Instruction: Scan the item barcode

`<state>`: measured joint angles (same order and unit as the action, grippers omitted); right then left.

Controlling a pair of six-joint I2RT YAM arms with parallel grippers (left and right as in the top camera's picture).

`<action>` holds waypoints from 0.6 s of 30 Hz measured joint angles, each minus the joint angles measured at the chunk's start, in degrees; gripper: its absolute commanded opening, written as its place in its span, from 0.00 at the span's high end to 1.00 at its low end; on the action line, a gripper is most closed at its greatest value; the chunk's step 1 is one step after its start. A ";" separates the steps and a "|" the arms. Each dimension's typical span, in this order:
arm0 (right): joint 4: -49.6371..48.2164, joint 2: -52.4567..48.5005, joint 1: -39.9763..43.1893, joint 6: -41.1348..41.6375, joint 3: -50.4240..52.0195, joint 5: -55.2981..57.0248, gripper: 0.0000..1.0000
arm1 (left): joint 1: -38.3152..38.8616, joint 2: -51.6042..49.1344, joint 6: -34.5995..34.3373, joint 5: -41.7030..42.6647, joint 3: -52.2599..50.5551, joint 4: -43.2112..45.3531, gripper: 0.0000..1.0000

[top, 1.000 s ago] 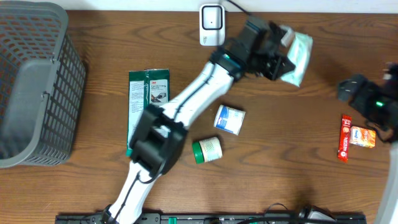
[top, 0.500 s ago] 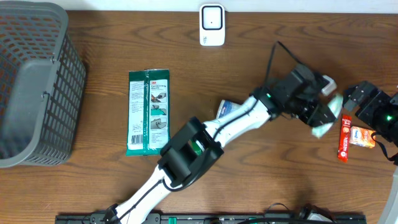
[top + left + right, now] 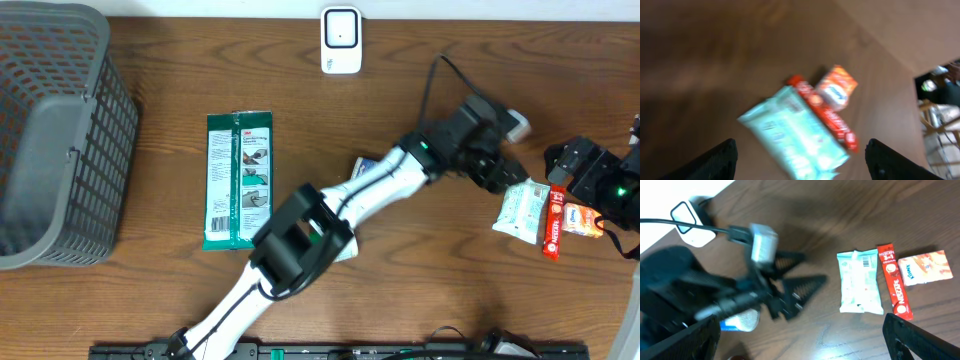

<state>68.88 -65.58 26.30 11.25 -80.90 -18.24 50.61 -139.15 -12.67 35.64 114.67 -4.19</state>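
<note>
The item, a pale green packet [image 3: 521, 210], lies flat on the table against a red stick pack [image 3: 553, 221]. Its barcode [image 3: 868, 260] faces up in the right wrist view. My left gripper [image 3: 500, 170] hangs open just up and left of the packet, not touching it. In the left wrist view the packet [image 3: 795, 135] shows blurred between the wide-spread fingers [image 3: 715, 162]. My right gripper [image 3: 572, 172] is open just to the right of the packet and holds nothing. The white scanner [image 3: 341, 40] stands at the table's back edge.
An orange packet [image 3: 582, 220] lies right of the red stick. A blue-and-white box [image 3: 364, 166] peeks from under the left arm. A green flat pack [image 3: 238, 180] lies left of centre. A grey mesh basket [image 3: 55, 130] fills the far left.
The left gripper carried the pale green packet from beside the scanner across to the right, opened, and the packet now lies on the table by the red stick.
</note>
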 measured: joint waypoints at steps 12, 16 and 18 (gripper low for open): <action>0.22 -4.83 -0.57 -0.22 0.02 -7.91 0.01 | -13.14 14.14 0.76 -2.36 -0.02 -17.27 0.19; 0.79 -7.82 -2.97 -0.20 0.02 -9.03 0.01 | -18.16 20.61 2.05 -5.51 0.33 -31.82 0.19; 0.96 -9.57 -4.92 -0.22 0.04 -9.33 0.01 | -21.22 22.10 2.43 -7.32 0.39 -38.69 0.30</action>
<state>69.84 -75.16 21.39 11.03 -80.86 -27.57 29.39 -117.05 -10.24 28.32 115.07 -42.87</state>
